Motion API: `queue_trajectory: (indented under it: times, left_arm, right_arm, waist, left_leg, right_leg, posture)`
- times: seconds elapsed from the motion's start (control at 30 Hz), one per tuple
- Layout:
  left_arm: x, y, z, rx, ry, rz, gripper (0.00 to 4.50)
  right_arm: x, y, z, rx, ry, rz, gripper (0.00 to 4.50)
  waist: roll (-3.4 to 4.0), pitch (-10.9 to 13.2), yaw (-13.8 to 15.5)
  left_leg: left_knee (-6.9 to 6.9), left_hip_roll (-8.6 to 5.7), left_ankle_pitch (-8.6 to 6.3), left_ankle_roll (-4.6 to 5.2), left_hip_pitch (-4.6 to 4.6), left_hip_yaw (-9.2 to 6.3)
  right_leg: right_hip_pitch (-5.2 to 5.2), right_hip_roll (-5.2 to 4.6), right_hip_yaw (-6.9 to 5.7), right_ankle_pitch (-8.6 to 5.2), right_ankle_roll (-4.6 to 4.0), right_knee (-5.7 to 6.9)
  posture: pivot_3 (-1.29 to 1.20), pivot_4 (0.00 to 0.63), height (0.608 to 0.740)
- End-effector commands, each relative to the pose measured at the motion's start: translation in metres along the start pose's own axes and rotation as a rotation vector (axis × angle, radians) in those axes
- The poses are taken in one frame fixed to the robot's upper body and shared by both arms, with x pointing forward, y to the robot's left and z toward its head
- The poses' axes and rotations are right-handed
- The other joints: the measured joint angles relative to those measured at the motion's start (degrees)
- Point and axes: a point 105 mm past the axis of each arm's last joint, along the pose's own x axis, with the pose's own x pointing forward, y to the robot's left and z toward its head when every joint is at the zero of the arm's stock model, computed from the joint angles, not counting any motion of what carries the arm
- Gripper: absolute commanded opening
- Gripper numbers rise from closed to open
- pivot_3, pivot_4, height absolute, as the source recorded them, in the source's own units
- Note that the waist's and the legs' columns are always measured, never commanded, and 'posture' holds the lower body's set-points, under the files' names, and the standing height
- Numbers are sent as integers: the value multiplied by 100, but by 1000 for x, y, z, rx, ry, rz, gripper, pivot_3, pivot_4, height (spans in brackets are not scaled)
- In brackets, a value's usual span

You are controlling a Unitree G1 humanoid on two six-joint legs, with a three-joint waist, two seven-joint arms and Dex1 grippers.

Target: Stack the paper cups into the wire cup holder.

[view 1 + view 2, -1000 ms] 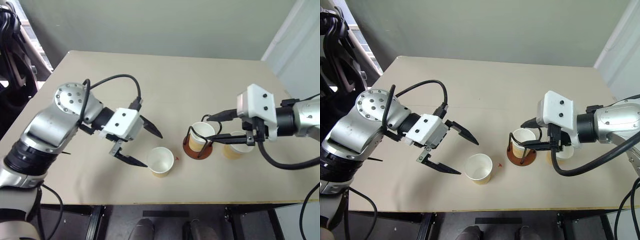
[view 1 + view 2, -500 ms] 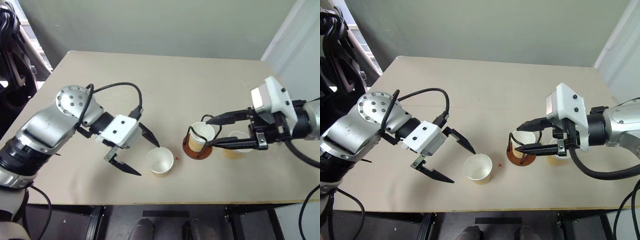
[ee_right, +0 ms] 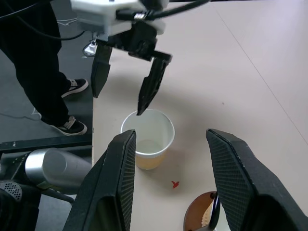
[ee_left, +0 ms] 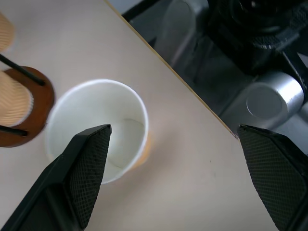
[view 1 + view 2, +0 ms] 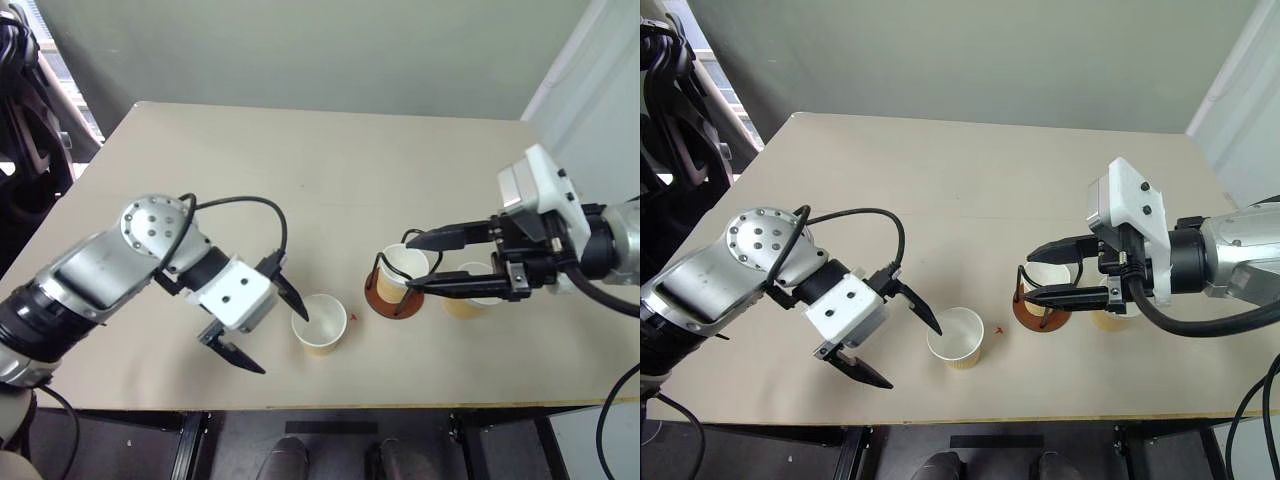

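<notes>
On the desk [image 5: 300, 160], my open left gripper [image 5: 278, 334] has one finger over a paper cup [image 5: 319, 323]; my empty right gripper [image 5: 416, 262] is half open.

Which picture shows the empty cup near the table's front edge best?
The left wrist view: the loose paper cup is close, showing its white inside. Both eye views show it small beside the left gripper. The right wrist view shows it whole, upright, farther off.

One tan paper cup [image 5: 320, 323] stands upright (white inside) at nine o'clock from the wire cup holder [image 5: 392, 296], which holds one; another cup [image 5: 470, 300] at three o'clock
</notes>
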Motion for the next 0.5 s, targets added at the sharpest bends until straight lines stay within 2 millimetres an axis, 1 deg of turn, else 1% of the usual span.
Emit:
queue_trajectory:
  times: [0.03,0.17,0.4,0.5]
  left_arm:
    - [2,1,-6,55,39,-20,4500]
    - [6,11,-11,74,38,25,4500]
    - [11,18,-12,58,11,64,4500]
    - [13,18,-11,45,-4,71,3897]
  right_arm:
    - [-1,2,4,-40,8,-13,2263]
    - [-1,2,4,-49,19,-17,2263]
    - [-1,4,4,-55,26,-19,2263]
    - [-1,5,4,-56,27,-19,2317]
  waist:
    - [1,0,6]
    - [2,-1,0]
    - [2,-1,-10]
    - [2,-1,-7]
  left_leg:
    - [0,0,0,0,0,0]
    - [1,0,-1,1,-2,1]
    - [1,0,-1,1,-11,2]
    - [2,0,-1,1,-13,2]
  right_leg:
    - [0,0,-1,0,0,1]
    - [0,-3,-1,0,0,3]
    - [-7,-2,-2,0,0,4]
    - [-7,-2,-3,0,0,3]
  posture:
    - [0,150,740]
    - [0,150,740]
    - [0,150,740]
    - [0,150,740]
